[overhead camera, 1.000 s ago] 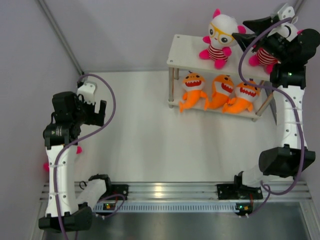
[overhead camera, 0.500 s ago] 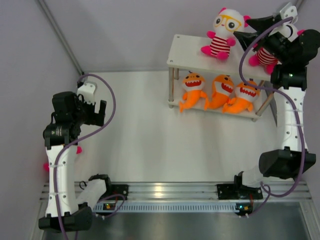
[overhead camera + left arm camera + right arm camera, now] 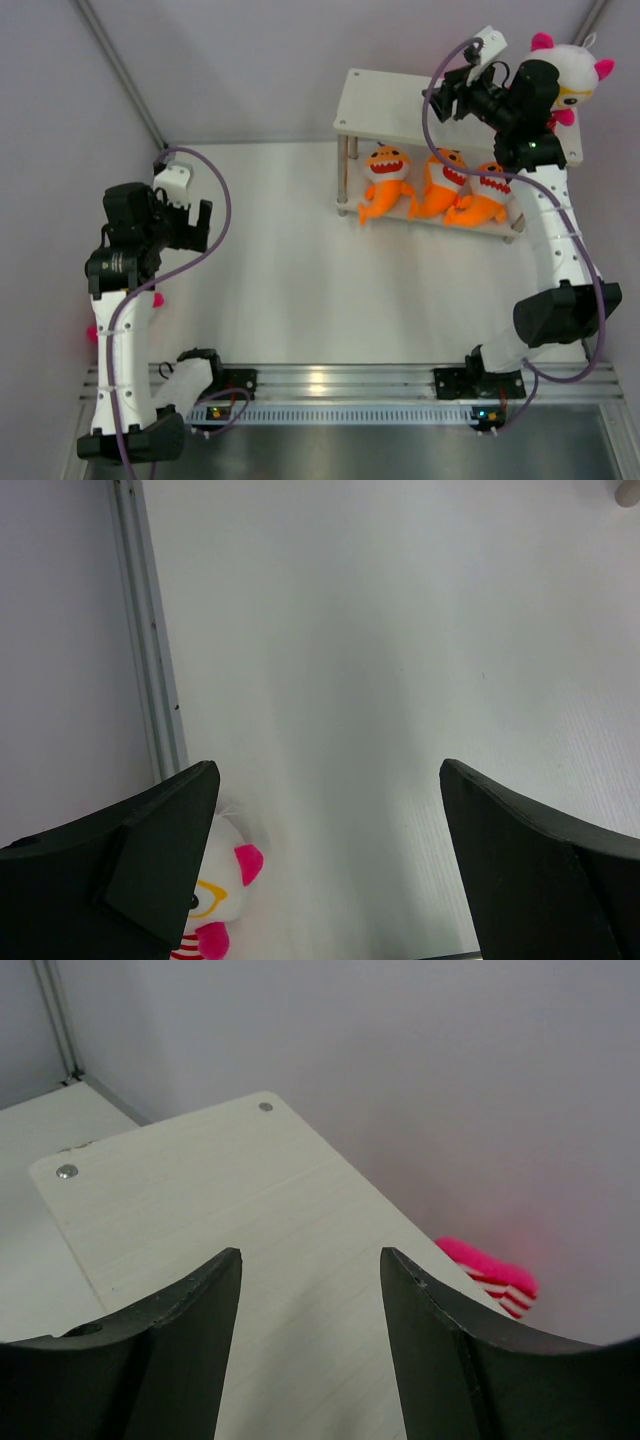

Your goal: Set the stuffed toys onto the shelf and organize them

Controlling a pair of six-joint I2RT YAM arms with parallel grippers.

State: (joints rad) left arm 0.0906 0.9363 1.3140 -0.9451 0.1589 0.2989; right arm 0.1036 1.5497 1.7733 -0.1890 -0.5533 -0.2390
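The shelf (image 3: 385, 100) stands at the back right, its top board (image 3: 200, 1190) bare under my right gripper (image 3: 440, 102). That gripper (image 3: 310, 1255) hovers open over the board, holding nothing. Three orange sharks (image 3: 440, 182) sit in a row on the lower tier. A white-headed doll (image 3: 572, 68) shows at the far right, behind the right arm. Past the board's back edge, by the wall, a doll's pink and red-striped part (image 3: 492, 1275) pokes out. My left gripper (image 3: 195, 225) hangs open above the table (image 3: 328, 768). Another doll (image 3: 218, 900) lies by the left wall, under the left finger.
A metal rail (image 3: 150, 630) runs along the left wall. Grey walls close in on the left, back and right. The arm bases sit on a metal strip (image 3: 320, 385) at the near edge. White table surface (image 3: 300, 260) stretches between the arms.
The right arm swung left over the shelf's top board. The doll that stood on that board is gone from it, and a white doll head now shows at the far right. The left arm stayed still.
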